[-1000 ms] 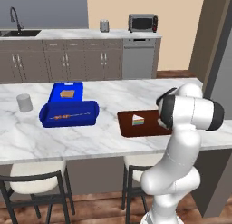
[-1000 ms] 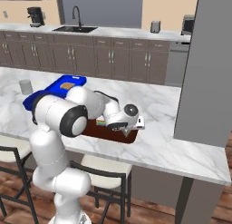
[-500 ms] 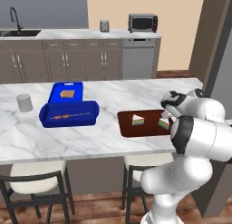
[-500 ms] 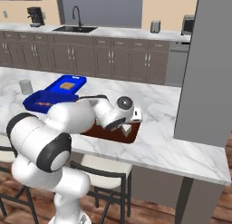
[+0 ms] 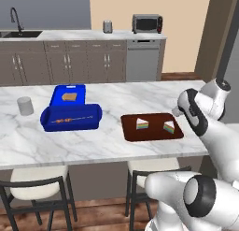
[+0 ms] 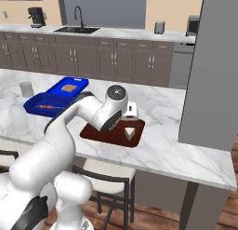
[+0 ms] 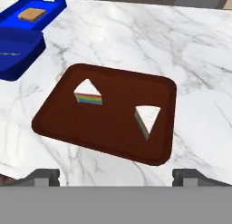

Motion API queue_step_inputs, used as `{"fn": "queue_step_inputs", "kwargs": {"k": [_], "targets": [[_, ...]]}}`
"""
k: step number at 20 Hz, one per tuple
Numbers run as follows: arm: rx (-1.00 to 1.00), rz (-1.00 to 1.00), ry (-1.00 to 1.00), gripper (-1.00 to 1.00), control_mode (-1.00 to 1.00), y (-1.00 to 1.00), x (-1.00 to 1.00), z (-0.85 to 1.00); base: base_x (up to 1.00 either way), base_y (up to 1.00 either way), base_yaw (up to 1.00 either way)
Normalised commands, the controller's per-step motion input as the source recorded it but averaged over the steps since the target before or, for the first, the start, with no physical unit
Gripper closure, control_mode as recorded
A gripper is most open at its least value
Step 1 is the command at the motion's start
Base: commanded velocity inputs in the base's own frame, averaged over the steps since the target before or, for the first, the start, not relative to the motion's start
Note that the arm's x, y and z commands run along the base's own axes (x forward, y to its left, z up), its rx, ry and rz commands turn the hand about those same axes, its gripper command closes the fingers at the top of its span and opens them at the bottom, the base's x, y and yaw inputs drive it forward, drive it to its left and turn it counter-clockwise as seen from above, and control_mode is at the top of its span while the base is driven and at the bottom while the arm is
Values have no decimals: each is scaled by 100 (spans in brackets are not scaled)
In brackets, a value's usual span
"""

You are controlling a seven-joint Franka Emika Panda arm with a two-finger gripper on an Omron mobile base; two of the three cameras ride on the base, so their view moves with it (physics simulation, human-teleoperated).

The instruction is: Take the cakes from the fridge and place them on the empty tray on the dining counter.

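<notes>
Two rainbow-layered cakes lie apart on the dark brown tray (image 7: 113, 128) (image 5: 154, 133) (image 6: 93, 131) on the white marble dining counter (image 5: 107, 141) (image 7: 136, 28). One cake (image 7: 89, 93) (image 5: 142, 124) sits at the tray's left. The other cake (image 7: 147, 119) (image 5: 169, 127) (image 6: 129, 133) sits at its right. My gripper (image 7: 117, 175) (image 5: 183, 107) (image 6: 131, 110) hovers above the counter beside the tray, open. Its fingertips (image 7: 45, 175) stand wide apart with nothing between them, clear of both cakes.
Two blue trays lie left of the brown tray. A grey cup (image 5: 24, 105) stands further left. Stools (image 5: 32, 188) are tucked under the counter's front. A tall grey panel (image 6: 209, 71) rises at the right.
The hand has drawn back from the tray toward the right and upward, uncovering the second cake lying on the tray. The arm's elbow has swung low.
</notes>
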Motion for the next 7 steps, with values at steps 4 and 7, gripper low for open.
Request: {"fn": "queue_step_inputs", "kwargs": {"k": [4, 7], "targets": [[32, 0, 10, -100, -100, 2, -100, 100, 0, 0, 0], [31, 0, 12, -100, -100, 3, -100, 100, 0, 0, 0]]}}
